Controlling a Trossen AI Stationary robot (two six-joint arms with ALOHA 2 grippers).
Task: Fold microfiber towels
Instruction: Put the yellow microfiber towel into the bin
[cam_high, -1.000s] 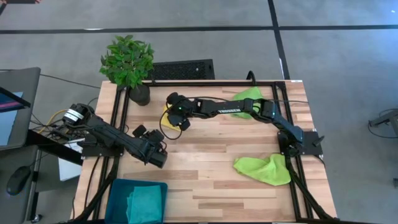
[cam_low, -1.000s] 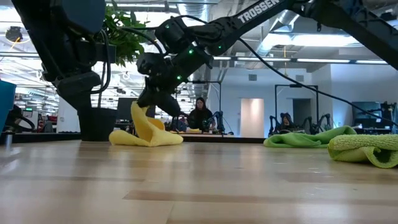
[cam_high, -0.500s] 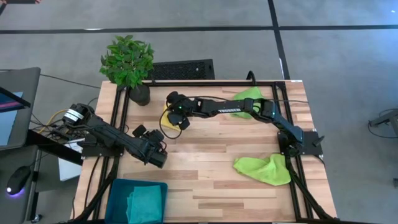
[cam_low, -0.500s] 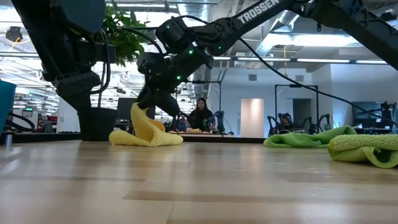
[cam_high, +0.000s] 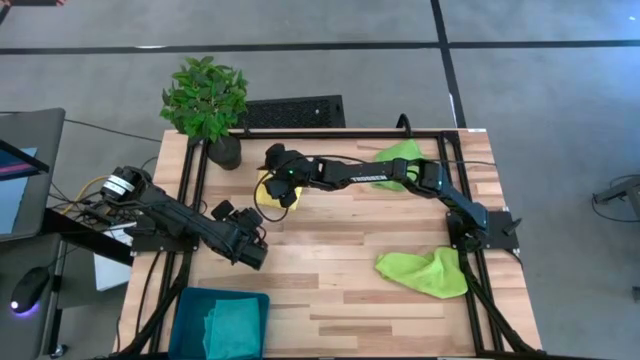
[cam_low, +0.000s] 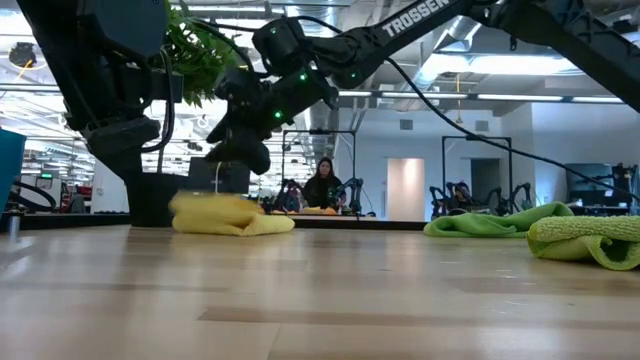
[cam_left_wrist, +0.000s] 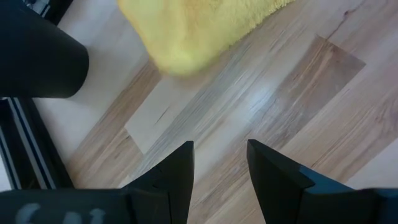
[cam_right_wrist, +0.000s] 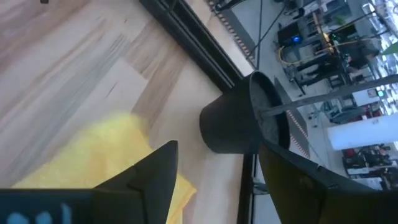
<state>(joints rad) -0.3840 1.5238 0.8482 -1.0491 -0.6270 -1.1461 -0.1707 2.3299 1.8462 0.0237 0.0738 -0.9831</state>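
Note:
The yellow towel (cam_low: 232, 216) lies in a low heap on the table's far left part, beside the plant pot. It also shows as the yellow towel (cam_right_wrist: 87, 158) in the right wrist view and the yellow towel (cam_left_wrist: 199, 25) in the left wrist view. My right gripper (cam_low: 238, 158) hangs open just above it, touching nothing. My left gripper (cam_left_wrist: 221, 163) stands open over bare wood on the towel's near side, at the table's left (cam_high: 250, 243). Two lime green towels lie crumpled, one at the near right (cam_high: 424, 272), one at the far right (cam_high: 400, 158). A teal towel (cam_high: 236, 326) lies folded in the tray.
A potted plant (cam_high: 207, 100) stands at the far left corner, its black pot (cam_right_wrist: 239, 121) close to the yellow towel. The dark teal tray (cam_high: 190, 308) sits at the near left edge. Black frame rails (cam_high: 196, 190) run along the table's sides. Bare wood lies in the middle (cam_high: 340, 240).
My right gripper has opened and let go of the yellow towel's raised part, tipping up a little. That part, which stood up under the fingers, has fallen onto the rest of the towel, which now lies low on the table.

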